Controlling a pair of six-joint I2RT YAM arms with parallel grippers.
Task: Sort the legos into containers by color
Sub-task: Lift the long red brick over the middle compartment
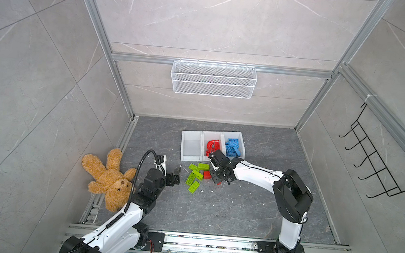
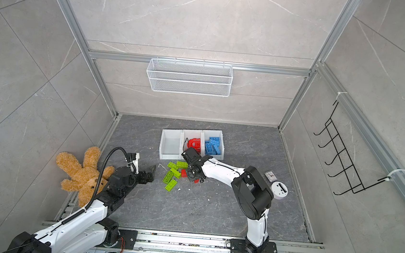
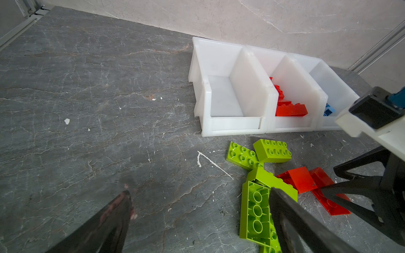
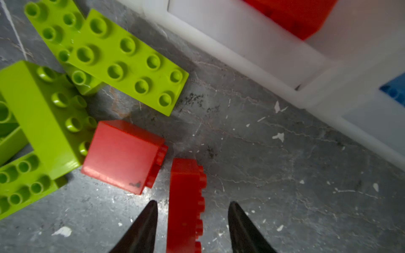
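Legos [image 1: 195,177] part-sorted: blue bricks [image 1: 232,147], red bricks [image 1: 212,146] binned; left bin [image 1: 191,147] empty. Green bricks [image 3: 271,151], two red ones on floor [image 1: 239,210]; right gripper [image 4: 193,202] parted around long red brick [image 4: 186,179], not clamped; left gripper [image 3: 199,191] open, empty.

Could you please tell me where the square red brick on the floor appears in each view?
Top view: square red brick, right of the green bricks.
Top view: brick, same place.
Left wrist: brick between green bricks and long red brick.
Right wrist: brick beside green bricks.
Shared landmark: green bricks.
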